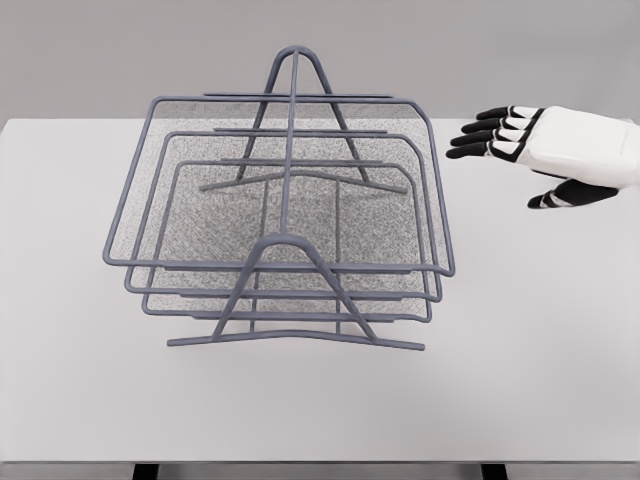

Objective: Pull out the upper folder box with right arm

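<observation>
Nearest the camera, the front edge of a pale tabletop (540, 400) runs across the bottom, with a grey wire-mesh rack (295, 335) of three stacked trays standing left of centre. Its upper folder box (190, 103), the widest and topmost tray, sits level with the two beneath it. At about three o'clock from that tray, the right hand (520, 150) hovers above the tabletop, clear of the tray's right rim and near its far corner. Black-tipped fingers (480, 132) extend toward the rack, loosely spread, thumb held lower, grasping nothing.
</observation>
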### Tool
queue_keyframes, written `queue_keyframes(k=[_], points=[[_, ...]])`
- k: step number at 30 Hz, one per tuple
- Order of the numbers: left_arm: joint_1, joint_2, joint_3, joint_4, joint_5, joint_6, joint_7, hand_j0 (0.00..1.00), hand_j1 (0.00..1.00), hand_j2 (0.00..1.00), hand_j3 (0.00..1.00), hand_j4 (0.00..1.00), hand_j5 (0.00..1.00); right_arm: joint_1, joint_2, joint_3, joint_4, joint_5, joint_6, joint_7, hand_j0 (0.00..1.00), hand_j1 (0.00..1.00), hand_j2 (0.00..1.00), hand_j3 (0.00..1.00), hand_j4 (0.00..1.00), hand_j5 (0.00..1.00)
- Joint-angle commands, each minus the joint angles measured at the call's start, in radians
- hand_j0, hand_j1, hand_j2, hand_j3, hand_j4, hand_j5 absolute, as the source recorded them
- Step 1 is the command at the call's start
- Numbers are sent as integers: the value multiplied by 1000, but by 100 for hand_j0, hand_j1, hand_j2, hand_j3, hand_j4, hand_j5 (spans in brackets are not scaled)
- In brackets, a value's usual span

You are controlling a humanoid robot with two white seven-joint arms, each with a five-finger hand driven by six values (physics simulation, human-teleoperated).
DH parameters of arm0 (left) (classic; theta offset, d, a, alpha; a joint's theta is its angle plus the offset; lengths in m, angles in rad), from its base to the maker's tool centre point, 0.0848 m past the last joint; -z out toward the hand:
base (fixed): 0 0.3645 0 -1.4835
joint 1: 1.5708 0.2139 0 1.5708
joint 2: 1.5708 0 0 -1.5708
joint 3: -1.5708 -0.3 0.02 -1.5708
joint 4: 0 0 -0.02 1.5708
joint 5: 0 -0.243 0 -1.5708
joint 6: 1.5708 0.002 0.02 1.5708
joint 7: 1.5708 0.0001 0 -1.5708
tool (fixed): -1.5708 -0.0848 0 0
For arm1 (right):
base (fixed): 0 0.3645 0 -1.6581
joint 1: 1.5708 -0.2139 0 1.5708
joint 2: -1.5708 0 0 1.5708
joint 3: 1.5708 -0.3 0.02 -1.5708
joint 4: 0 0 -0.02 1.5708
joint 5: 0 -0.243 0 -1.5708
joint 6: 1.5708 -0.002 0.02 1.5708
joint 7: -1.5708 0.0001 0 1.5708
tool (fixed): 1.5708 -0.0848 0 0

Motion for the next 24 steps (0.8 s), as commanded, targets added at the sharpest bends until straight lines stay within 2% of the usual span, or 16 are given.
queue_keyframes(k=[1,4,5,10,16,24], points=[[0,0,0,0,0,0,0,100,100,100,100,100,100,0,0,0,3,-18,1,8,100,100,100,100,100,100],[0,0,1,0,0,0,0,100,100,100,100,100,100,-2,17,3,14,-10,1,8,100,100,100,100,100,100],[0,0,0,0,0,0,0,100,100,100,100,100,100,0,54,5,17,-7,1,10,100,100,100,100,100,100],[0,0,0,0,0,0,0,100,100,100,100,100,100,0,127,11,43,33,1,14,100,100,100,100,100,100],[0,0,0,0,0,0,0,100,100,100,100,100,100,55,155,11,52,91,1,14,100,100,100,100,100,100],[0,0,0,0,0,0,0,100,100,100,100,100,100,94,164,11,52,123,1,14,100,100,100,100,100,100]])
